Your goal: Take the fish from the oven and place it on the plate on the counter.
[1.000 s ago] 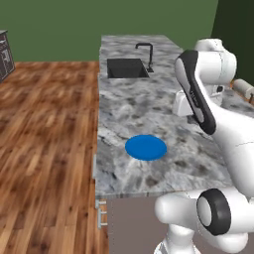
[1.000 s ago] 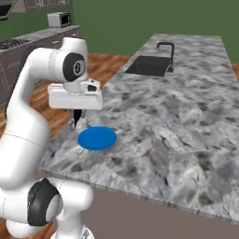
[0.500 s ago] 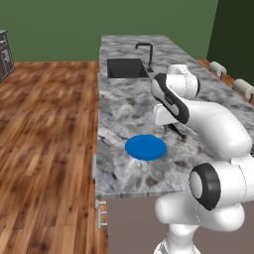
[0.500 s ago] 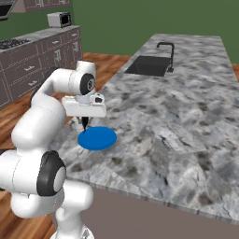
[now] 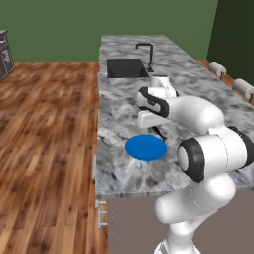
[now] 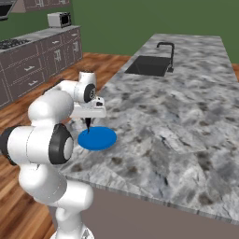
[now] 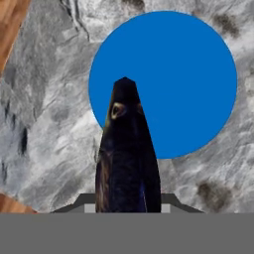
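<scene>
We see the fish (image 7: 128, 154) dead centre, dark, pointing away from the hand, its eye visible near the tip, its base between the fingertips (image 7: 168, 201). Its tip overlaps the lower left of the blue plate (image 7: 188, 79). The plate sits on the marbled counter (image 7: 49, 129); wood floor (image 7: 11, 25) shows top left

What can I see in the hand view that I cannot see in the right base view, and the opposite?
Hand view alone: the fish's eye and dark body close up, gripped at the gripper, its head pointing over the plate.

Right base view alone: the black sink and faucet further along the counter, a microwave on the far cabinets, and the white arm.

Both: the blue plate, the marbled counter, the wood floor, and the fish held above the plate's edge.
</scene>
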Robot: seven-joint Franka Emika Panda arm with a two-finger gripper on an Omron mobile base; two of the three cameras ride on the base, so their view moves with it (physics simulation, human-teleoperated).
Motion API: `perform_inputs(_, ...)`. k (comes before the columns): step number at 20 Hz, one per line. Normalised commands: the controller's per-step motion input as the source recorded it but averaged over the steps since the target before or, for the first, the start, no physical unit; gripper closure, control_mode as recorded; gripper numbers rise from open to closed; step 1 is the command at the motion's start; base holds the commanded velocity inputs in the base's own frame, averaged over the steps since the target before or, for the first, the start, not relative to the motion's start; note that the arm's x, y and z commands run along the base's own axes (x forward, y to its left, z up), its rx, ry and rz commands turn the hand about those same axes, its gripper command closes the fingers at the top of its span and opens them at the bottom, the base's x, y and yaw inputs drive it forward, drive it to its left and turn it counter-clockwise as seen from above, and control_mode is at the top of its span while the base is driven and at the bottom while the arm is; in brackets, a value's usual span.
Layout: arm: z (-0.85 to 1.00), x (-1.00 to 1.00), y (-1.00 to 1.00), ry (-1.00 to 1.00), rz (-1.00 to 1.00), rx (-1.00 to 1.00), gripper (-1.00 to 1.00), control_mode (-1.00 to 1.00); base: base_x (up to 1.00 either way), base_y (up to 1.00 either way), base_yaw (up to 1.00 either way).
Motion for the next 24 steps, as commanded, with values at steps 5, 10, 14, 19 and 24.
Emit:
perform_inputs(5, -0.02, 0.07, 0.00, 0.00, 0.00, 0.00, 1.00, -1.00, 0.00, 0.00, 0.00)
perform_inputs(10, -0.55, 0.07, 0.00, 0.04, 0.00, 0.00, 1.00, -1.00, 0.00, 0.00, 0.00)
perform_inputs(14, -0.75, 0.13, 0.00, 0.10, 0.00, 0.00, 1.00, -1.00, 0.00, 0.00, 0.00)
perform_inputs(19, -0.33, 0.16, 0.00, 0.01, 0.00, 0.00, 1.00, -1.00, 0.00, 0.00, 0.00)
perform_inputs(24, -0.18, 0.33, 0.00, 0.00, 0.00, 0.00, 1.00, -1.00, 0.00, 0.00, 0.00)
